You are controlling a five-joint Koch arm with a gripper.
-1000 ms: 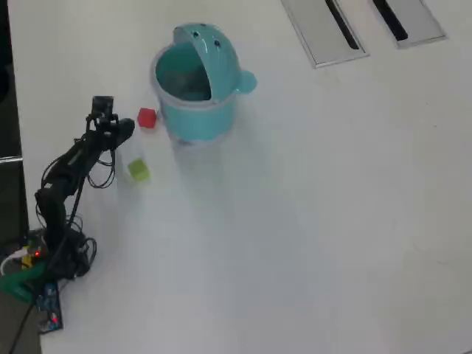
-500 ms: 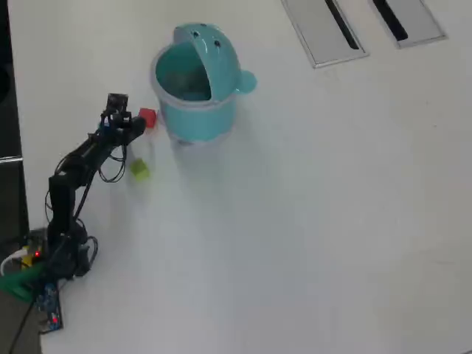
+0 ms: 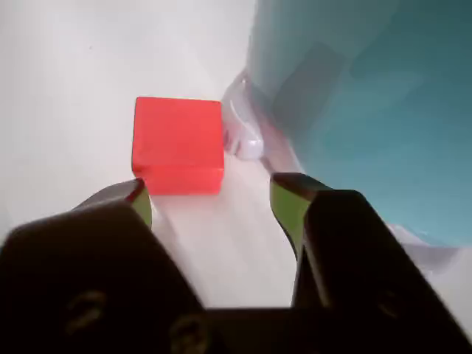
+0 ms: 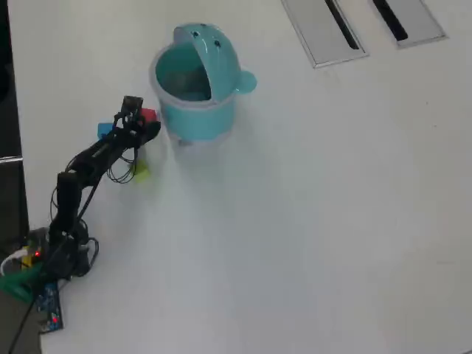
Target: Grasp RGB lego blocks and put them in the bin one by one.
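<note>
Beside the light teal round plastic bin [image 3: 354, 103], the gripper [image 3: 210, 200] stood spread, empty, short of the small red plastic block [image 3: 178, 144]; closing early would likely nudge it away.

Glossy plastic red block [image 3: 178, 144], seemingly smooth teal bin [image 3: 369, 96]

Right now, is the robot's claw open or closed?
Open. In the wrist view the gripper shows two tips apart with bare table between them, and the small red plastic block lies just ahead, ungrasped.
</note>
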